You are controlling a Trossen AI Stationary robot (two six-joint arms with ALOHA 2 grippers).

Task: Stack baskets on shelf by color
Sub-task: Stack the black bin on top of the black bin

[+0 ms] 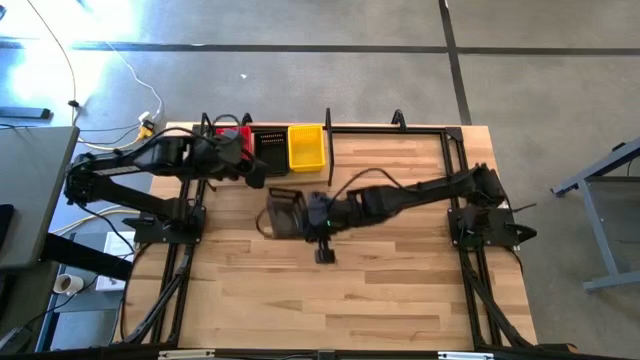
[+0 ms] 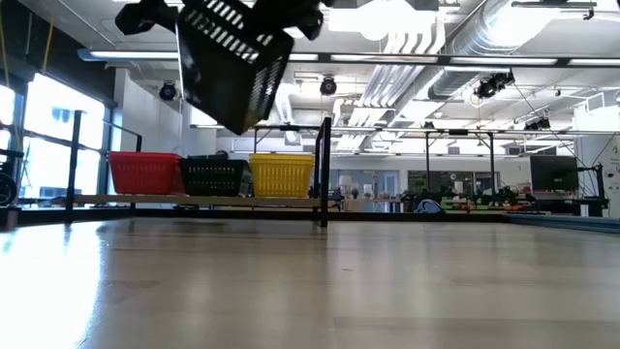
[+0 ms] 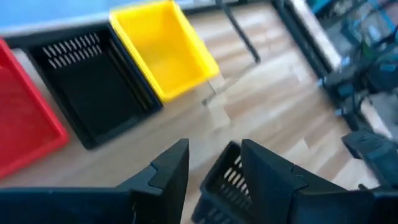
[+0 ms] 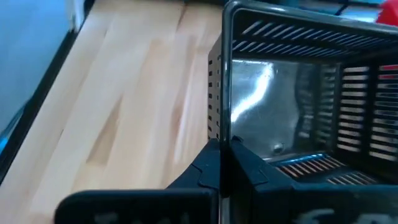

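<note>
A red basket [image 1: 232, 134], a black basket [image 1: 268, 146] and a yellow basket [image 1: 306, 147] stand side by side on the shelf [image 2: 97, 200] along the table's far edge. Another black basket [image 1: 285, 212] is up in the air near the table's middle, in my right gripper [image 1: 306, 212]; the low view shows this basket [image 2: 232, 60] tilted well above the tabletop. My left gripper [image 1: 258, 172] hovers open just in front of the shelf, near the red and black baskets. In its wrist view, the open left gripper [image 3: 214, 152] has the held basket's corner [image 3: 224, 183] showing beyond it. My right gripper [image 4: 222, 146] is shut on one short side wall of the black basket, at its rim [image 4: 219, 106]. One finger [image 4: 261, 168] is inside the basket and the other outside. The fingers come from the table's right. The basket is lifted clear and tilted.
A black upright post [image 2: 325, 170] stands at the shelf's right end, next to the yellow basket [image 2: 281, 174]. Black tubing [image 1: 455, 160] frames the tabletop's edges. The wooden tabletop [image 1: 380, 290] lies bare toward the near edge.
</note>
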